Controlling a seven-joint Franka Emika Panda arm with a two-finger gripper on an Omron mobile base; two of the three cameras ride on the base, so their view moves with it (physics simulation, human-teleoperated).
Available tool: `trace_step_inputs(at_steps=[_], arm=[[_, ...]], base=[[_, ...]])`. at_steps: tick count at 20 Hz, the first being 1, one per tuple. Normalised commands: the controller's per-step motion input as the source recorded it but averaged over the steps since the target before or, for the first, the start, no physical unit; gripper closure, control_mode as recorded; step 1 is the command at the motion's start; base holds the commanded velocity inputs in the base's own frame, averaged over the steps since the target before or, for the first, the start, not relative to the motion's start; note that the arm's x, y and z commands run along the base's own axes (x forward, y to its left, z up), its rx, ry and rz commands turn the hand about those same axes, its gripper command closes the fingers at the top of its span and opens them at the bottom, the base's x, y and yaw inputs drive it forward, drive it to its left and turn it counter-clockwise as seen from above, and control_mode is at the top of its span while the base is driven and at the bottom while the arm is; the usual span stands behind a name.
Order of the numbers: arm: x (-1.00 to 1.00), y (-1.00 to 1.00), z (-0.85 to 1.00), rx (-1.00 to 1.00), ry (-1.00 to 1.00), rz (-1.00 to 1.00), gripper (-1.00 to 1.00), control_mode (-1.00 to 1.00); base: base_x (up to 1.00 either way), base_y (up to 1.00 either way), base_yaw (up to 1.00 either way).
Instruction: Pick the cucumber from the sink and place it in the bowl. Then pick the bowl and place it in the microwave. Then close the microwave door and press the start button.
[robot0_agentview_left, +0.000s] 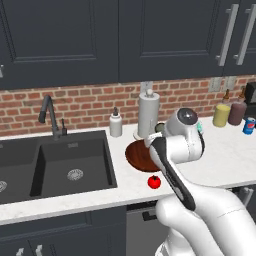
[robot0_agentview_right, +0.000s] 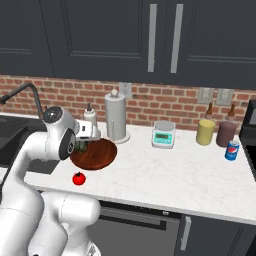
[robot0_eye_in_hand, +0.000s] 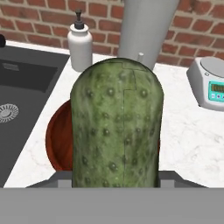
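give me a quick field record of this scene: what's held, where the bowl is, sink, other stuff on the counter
held: cucumber, gripped in the end effector
end effector position: above the bowl
bowl: on the white counter, right of the sink, nothing seen in it
sink: no cucumber in the basins in view
tomato: on the counter, in front of the bowl
behind bowl: paper towel roll, soap bottle
further right: kitchen scale
task stage: cucumber not yet in bowl

The arm bends forward and low, its claw (robot0_agentview_right: 84, 145) clamped around the cucumber (robot0_eye_in_hand: 117, 127), poised just above the bowl (robot0_agentview_right: 97, 156).
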Motion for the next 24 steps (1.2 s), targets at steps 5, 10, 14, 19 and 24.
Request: trace_step_inputs(at_steps=[5, 10, 14, 19, 24], arm=[[0.32, 0.0, -0.34, 0.04, 0.0, 0.0, 1.0, -1.0], [0.19, 0.0, -0.3, 0.01, 0.08, 0.0, 1.0, -1.0], [0.26, 0.0, -0.06, 0.0, 0.26, 0.0, 1.0, -1.0], [0.31, 0.0, -0.09, 0.0, 0.2, 0.0, 1.0, -1.0], [0.33, 0.0, -0.03, 0.0, 0.08, 0.0, 1.0, -1.0]], base=[[0.0, 0.0, 0.0], [0.0, 0.0, 0.0], [0.0, 0.0, 0.0], [0.0, 0.0, 0.0], [0.0, 0.0, 0.0]])
